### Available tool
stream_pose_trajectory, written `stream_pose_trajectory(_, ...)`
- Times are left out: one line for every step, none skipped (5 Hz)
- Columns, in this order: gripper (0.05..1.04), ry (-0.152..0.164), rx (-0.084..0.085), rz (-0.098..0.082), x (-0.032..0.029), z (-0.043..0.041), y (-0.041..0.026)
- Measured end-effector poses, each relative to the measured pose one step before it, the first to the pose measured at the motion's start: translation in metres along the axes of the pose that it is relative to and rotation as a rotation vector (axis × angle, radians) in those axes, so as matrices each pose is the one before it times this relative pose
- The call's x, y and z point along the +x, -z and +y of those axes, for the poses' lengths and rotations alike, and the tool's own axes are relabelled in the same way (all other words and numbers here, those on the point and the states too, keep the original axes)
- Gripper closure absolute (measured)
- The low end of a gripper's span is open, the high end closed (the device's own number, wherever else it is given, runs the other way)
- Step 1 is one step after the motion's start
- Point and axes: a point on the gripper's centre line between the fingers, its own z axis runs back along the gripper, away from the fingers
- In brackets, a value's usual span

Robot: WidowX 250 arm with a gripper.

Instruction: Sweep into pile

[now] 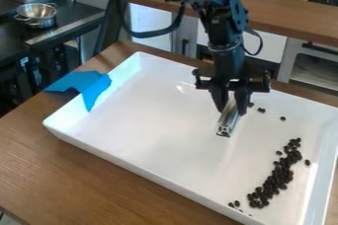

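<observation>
My gripper (232, 110) grips a metal bar (228, 122). The main band of dark beans (280, 172) lies beyond its tip, nearer the tray's (151, 120) short edge opposite the blue tape (92, 85), long axis roughly along that edge.

I note bright, diffuse light over white tray (151, 125); small glare spot on its floor. I record highlights on metal bowl (37, 14), deep shadow beneath dark counter (76, 13). Light direction unconfirmed.

A wooden table (79, 174) carries a white tray (151, 120) and blue sheet (84, 81).
</observation>
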Motion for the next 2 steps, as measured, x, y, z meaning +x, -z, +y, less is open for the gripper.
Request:
stream_pose_trajectory(0.723, -0.0186, 0.0459, -0.0027, 0.00396, 0.01462, 0.00562)
stream_pose_trajectory(0.724, -0.0249, 0.0409, 0.0080, 0.00619, 0.01532, 0.01576)
